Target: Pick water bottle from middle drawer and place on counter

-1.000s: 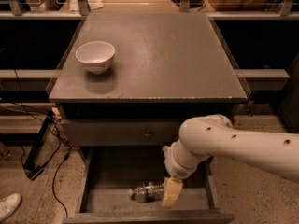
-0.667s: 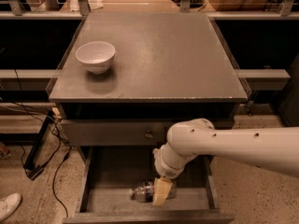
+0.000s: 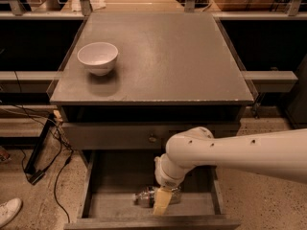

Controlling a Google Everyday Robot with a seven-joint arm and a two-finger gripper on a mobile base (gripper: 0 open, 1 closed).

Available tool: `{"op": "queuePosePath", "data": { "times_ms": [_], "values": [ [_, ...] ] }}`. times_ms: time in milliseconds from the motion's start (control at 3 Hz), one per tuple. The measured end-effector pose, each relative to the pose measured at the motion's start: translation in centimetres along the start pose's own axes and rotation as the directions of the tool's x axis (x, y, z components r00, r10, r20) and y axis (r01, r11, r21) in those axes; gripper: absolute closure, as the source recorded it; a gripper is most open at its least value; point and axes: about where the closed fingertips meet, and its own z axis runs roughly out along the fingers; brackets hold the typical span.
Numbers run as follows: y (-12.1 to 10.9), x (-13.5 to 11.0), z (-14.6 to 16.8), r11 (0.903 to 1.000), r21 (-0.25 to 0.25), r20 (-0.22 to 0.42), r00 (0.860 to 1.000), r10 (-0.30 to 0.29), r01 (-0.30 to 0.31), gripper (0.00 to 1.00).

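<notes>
The tool (image 3: 162, 204) is hanging inside the middle drawer (image 3: 113, 206), below the counter's (image 3: 172, 61) front edge, touching the water bottle (image 3: 144, 196) lying there. I cannot tell its grip. Likely grasping step; next calls for a secure lift.

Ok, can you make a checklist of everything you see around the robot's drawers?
Surface: the counter is grey, flat, slightly scuffed.
Job's things: the water bottle lies on its side in the open middle drawer, near the front.
Clutter: a white bowl stands upright on the counter's left side.
Gripper: the gripper is down in the middle drawer, at the water bottle.
Cables: black cables trail over the floor at the left.
Surroundings: a white shoe at the lower left; a closed drawer front above the open one.
</notes>
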Motion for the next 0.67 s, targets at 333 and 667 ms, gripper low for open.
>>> {"op": "queuePosePath", "data": {
  "times_ms": [333,667],
  "values": [
    [-1.0,0.0,1.3,0.9993,0.037,-0.031,1.000,0.000,0.001,0.00],
    [-1.8,0.4,2.5,0.9981,0.061,-0.059,0.998,-0.003,0.007,0.00]
  ]
}}
